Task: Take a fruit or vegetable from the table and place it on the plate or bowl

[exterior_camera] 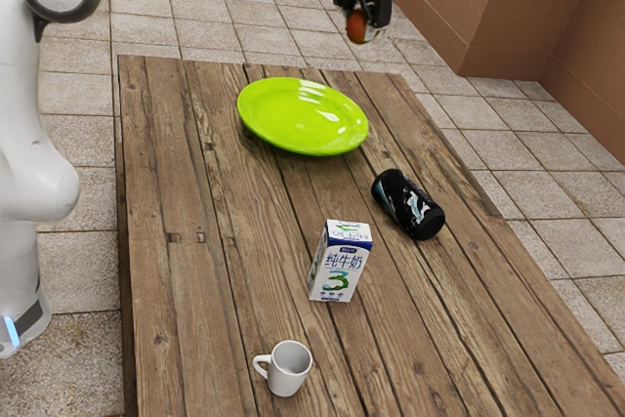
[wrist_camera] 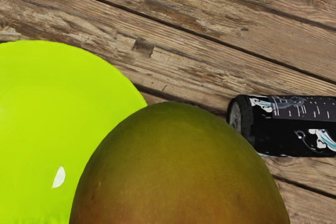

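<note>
The end effector [exterior_camera: 359, 22] is high in the air over the far part of the wooden surface [exterior_camera: 215, 241]. Its two fingers are clamped on a mango [exterior_camera: 358, 29] from both sides, so the fruit does not touch the surface. In the wrist view the mango [wrist_camera: 178, 171] is green-brown with some red below, and it covers a part of the rim of the green plate [wrist_camera: 47, 129].

The plate [exterior_camera: 303, 116] lies on the surface and has nothing on it. A black can [exterior_camera: 408, 204] lies on its side near the plate, toward the exterior view's right. A milk carton [exterior_camera: 341, 261] stands upright closer to the camera, and a white cup [exterior_camera: 285, 367] stands near the front edge.
</note>
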`<state>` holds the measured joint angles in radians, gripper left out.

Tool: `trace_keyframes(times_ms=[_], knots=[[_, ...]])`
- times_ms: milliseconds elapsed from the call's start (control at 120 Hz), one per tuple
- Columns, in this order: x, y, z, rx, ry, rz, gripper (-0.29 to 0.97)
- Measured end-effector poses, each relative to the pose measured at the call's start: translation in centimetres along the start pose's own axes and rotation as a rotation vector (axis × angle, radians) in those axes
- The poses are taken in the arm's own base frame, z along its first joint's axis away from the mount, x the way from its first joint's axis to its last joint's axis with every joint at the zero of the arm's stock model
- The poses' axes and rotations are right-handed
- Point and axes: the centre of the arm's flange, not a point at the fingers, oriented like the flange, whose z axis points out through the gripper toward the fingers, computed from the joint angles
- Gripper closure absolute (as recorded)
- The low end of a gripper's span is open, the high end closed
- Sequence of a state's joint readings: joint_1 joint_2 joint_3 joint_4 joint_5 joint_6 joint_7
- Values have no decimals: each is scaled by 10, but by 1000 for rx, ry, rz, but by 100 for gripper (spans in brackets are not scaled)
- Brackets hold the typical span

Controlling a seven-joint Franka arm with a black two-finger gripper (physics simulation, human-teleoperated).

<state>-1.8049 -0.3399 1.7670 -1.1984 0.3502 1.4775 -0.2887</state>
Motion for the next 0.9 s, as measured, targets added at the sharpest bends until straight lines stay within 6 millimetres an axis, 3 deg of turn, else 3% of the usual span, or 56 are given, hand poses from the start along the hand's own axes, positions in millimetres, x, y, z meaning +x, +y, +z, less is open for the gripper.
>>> trace_keyframes(times_ms=[50,183,333,492,717,750,833,900], knots=[[-2,-17,1,57,-24,-28,41],[-4,-89,15,160,-96,-163,42],[3,-160,55,162,-170,-276,42],[7,-183,75,150,-184,-315,42],[10,-171,79,144,-183,-313,42],[13,-152,79,140,-180,-284,42],[24,-71,94,133,-173,-156,41],[30,-40,108,118,-164,-107,41]])
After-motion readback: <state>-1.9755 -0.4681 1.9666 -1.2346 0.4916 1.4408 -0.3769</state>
